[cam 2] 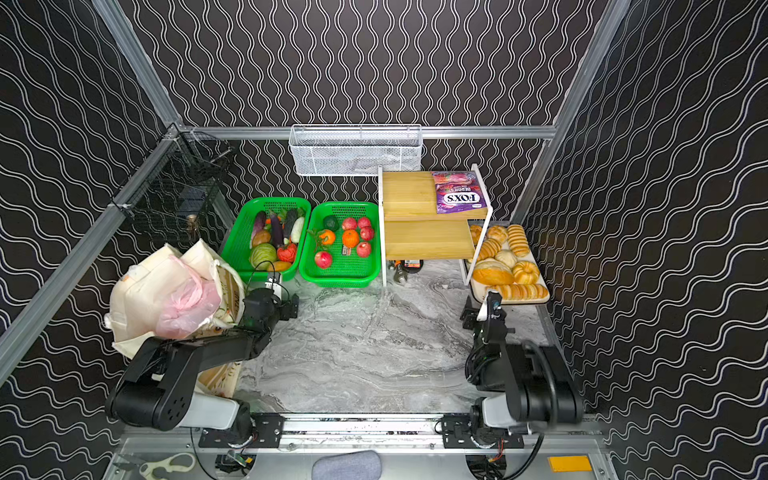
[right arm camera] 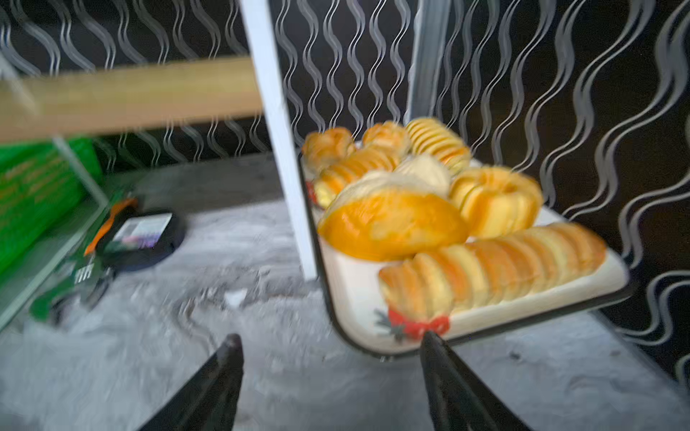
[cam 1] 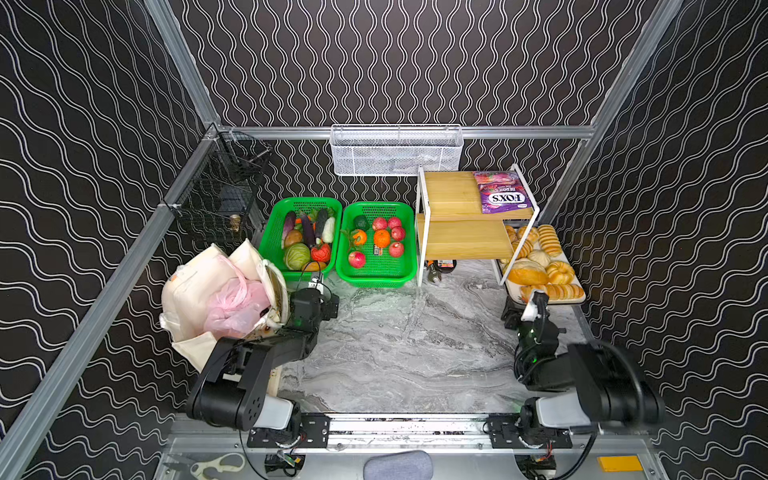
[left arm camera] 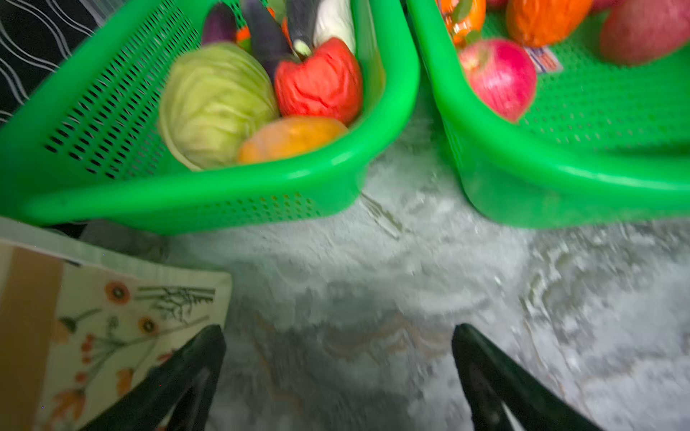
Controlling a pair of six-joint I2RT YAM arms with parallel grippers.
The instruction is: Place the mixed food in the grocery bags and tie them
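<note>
The cream floral tote (cam 1: 191, 286) slumps at the table's left, with the pale-pink plastic bag (cam 1: 239, 305) bunched in its mouth. Red apples (cam 1: 356, 259) and an orange (cam 1: 381, 238) lie in the right-hand green basket (cam 1: 409, 266). A green-and-orange wrench (right arm camera: 71, 283) lies under the wooden rack. My left gripper (left arm camera: 340, 330) hovers open and empty over bare table, between the tote's edge (left arm camera: 112, 336) and the baskets; an apple (left arm camera: 498, 76) shows ahead. My right gripper (right arm camera: 331, 336) is open and empty just in front of the bread tray's corner.
A second green basket (cam 1: 274, 232) holds vegetables. The white-framed wooden rack (cam 1: 465, 237) carries a purple FOX'S packet (cam 1: 500, 193). Bread rolls fill a tray (right arm camera: 358, 298) at the right. A dark round tin (right arm camera: 142, 239) lies under the rack. Wire baskets hang on the back and left rails.
</note>
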